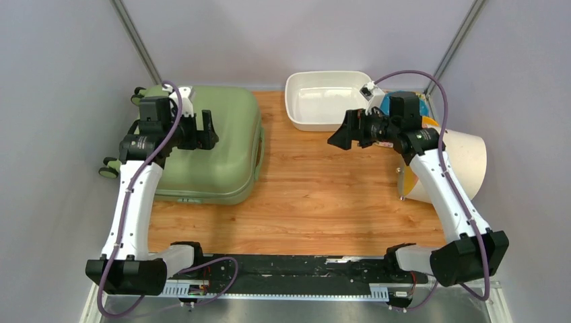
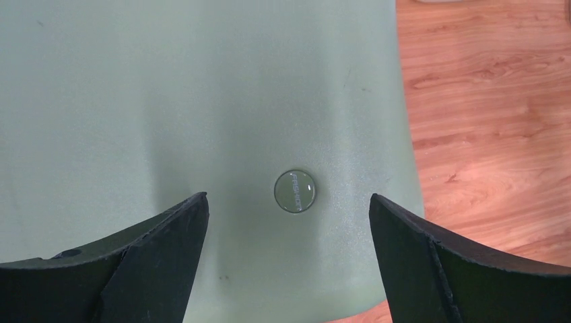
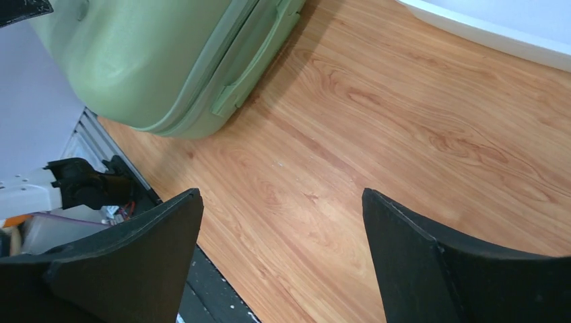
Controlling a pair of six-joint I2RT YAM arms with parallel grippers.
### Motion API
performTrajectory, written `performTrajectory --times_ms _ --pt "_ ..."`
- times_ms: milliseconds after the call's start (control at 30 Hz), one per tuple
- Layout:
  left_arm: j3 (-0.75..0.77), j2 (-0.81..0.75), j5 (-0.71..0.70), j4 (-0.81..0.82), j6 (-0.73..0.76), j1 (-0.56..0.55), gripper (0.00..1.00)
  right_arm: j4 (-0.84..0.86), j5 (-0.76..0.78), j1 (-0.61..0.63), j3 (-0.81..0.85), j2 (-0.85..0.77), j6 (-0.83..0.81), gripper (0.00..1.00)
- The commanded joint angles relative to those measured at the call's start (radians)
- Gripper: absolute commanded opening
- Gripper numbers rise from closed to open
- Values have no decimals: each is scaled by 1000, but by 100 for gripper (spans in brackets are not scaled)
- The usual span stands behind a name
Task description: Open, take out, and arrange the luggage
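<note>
Luggage, one closed sage-green hard-shell suitcase (image 1: 215, 151), lies flat at the far left of the wooden desk (image 1: 316, 195). It sits directly under the left gripper (image 2: 286, 199), whose jaws stand wide and empty above its one round silver badge (image 2: 294, 191). The right gripper (image 1: 340, 131), equally wide and empty, points left over bare wood. Both arms reach far from near bases. One white rectangular tub (image 1: 323, 101) sits far-centre. One cream cylinder with an orange end (image 1: 464, 161) lies right. Open desk runs between the suitcase and both.
</note>
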Motion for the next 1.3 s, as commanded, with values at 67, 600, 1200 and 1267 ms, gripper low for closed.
performTrajectory --times_ms 67,600,1200,1267 --pt "187 -30 -27 -55 195 4 96 79 -105 28 136 164 115 90" --pt "114 -156 -9 -81 143 10 97 404 -269 172 357 735 376 74" --pt "111 -109 27 -146 129 62 95 791 -355 295 437 1072 661 54" --pt "105 -116 16 -152 131 62 95 812 -353 309 440 1098 678 54"
